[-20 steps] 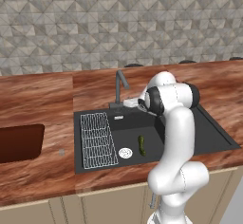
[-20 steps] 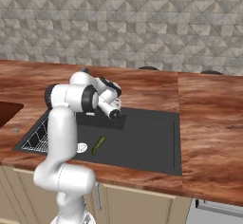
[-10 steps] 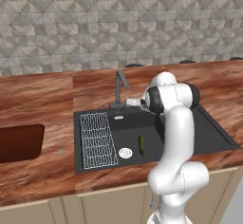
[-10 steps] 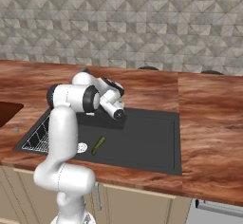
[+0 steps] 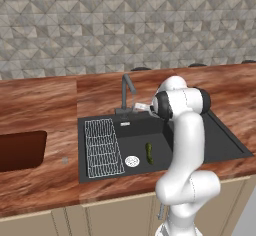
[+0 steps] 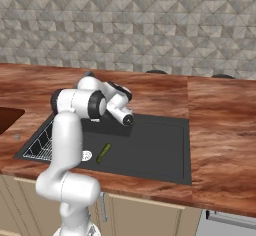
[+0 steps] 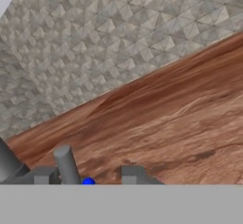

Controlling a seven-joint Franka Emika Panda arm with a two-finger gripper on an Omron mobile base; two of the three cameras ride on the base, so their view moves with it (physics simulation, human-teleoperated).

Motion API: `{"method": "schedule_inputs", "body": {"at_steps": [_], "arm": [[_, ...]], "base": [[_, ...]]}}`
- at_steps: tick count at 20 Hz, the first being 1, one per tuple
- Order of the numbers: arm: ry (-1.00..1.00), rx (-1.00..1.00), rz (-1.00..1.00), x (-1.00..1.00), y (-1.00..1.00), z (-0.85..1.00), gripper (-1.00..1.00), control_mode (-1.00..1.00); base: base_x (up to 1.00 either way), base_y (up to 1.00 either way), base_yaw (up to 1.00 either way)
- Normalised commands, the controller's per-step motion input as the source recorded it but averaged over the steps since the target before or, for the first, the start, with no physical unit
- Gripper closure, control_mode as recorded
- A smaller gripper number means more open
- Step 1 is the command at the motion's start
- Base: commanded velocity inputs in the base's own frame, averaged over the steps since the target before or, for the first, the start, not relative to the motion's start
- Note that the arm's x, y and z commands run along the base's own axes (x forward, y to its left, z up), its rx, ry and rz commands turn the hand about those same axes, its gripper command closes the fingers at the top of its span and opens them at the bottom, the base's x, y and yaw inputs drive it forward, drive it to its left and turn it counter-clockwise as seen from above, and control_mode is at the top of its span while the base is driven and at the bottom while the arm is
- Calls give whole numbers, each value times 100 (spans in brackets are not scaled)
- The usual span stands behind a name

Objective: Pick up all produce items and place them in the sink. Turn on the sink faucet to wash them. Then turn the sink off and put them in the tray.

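the robot is a glossy white arm [image 5: 186,145] of rounded, tubular segments, swelling into a bulbous base section low down. dark grey bands ring its joints, and a round black cap closes the end of the wrist link. two small, dark grey, blocky fingertips [image 7: 134,174] end its gripper [image 7: 88,176].

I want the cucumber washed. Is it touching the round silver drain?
Apart. The left base view shows black sink floor between the cucumber and the drain.

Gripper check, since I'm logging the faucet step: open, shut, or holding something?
Gripper: open, jaws parted beside the faucet, holding nothing.
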Motion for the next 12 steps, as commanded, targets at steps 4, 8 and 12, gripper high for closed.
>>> {"method": "schedule_inputs", "body": {"at_steps": [4,8,12], "arm": [[9,8,0,11,-44,-16,100,-100],[1,1,0,2,-14,0,100,-100],[0,0,2,3,2,0,100,-100]], "base": [[0,0,0],[0,0,0],[0,0,0]]}}
